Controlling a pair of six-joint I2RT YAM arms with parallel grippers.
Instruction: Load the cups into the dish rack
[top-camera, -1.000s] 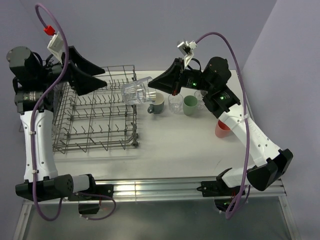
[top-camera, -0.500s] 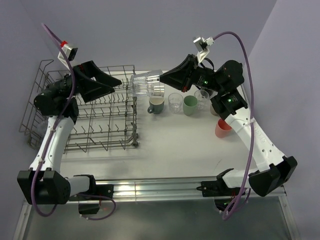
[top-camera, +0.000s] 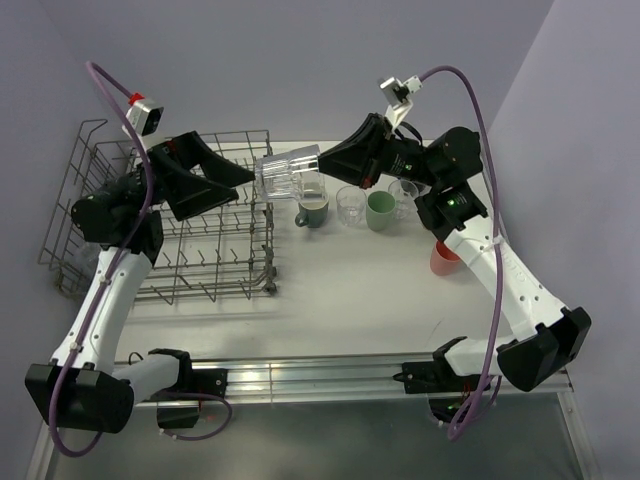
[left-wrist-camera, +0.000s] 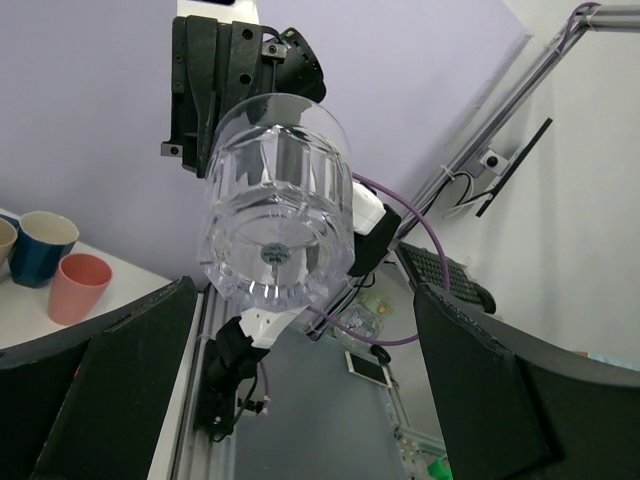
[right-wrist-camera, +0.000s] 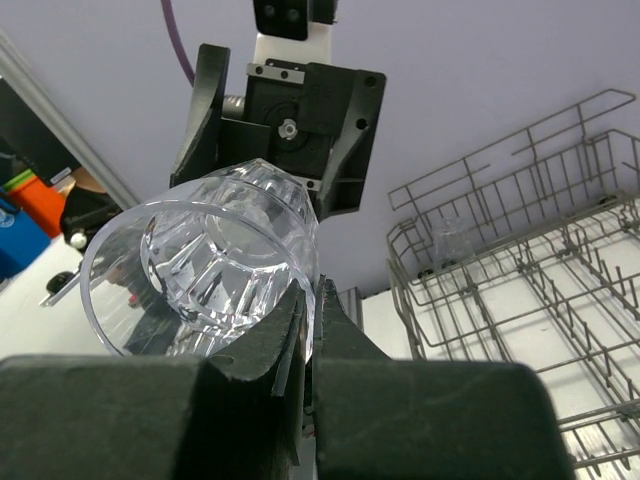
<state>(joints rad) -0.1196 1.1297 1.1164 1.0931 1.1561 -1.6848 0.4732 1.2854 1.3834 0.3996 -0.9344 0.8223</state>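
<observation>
While right pincer (right-wrist-camera: 308, 305) nips tumbler (top-camera: 287, 172) rim, left pincer (top-camera: 238, 183) gapes just beside.

The tumbler (top-camera: 288, 172) is clear glass with vertical facets cut round its wall (radial lines fan out from its base). The rack (top-camera: 200, 262) is grey wire. On the white table (top-camera: 350, 300) are a grey-blue mug (top-camera: 311, 211) with a cream inside, a green mug (top-camera: 380, 211), a coral mug (top-camera: 444, 259) and a dark blue mug (left-wrist-camera: 40, 247). The left gripper (top-camera: 240, 185) and right gripper (top-camera: 318, 168) are black. The cables (top-camera: 484, 120) are purple and the arms (top-camera: 100, 310) white.
</observation>
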